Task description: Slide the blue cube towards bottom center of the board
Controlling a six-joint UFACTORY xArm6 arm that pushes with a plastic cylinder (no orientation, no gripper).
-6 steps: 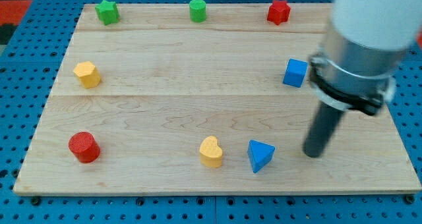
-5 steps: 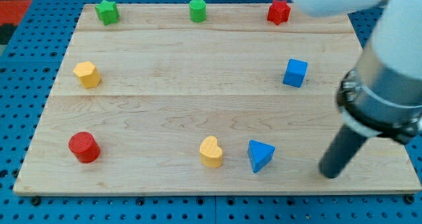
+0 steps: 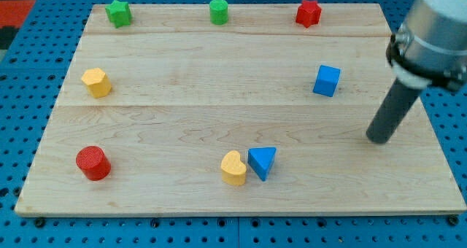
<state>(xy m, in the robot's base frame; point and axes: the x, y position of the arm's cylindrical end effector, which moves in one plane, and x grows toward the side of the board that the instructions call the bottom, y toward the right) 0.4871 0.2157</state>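
Note:
The blue cube (image 3: 327, 80) sits on the wooden board (image 3: 219, 109) at the view's right, in the middle band. My tip (image 3: 379, 139) rests on the board to the right of and below the cube, clear of it. A blue triangle (image 3: 262, 163) lies near the bottom center, touching a yellow heart (image 3: 233, 168) on its left.
A green star (image 3: 118, 13), a green cylinder (image 3: 218, 11) and a red star (image 3: 309, 13) line the board's top edge. A yellow hexagon (image 3: 95, 82) is at the left. A red cylinder (image 3: 93, 163) is at the bottom left.
The blue triangle has moved left and now touches the yellow heart. My tip has moved right and up, away from the triangle. The blue cube has not moved.

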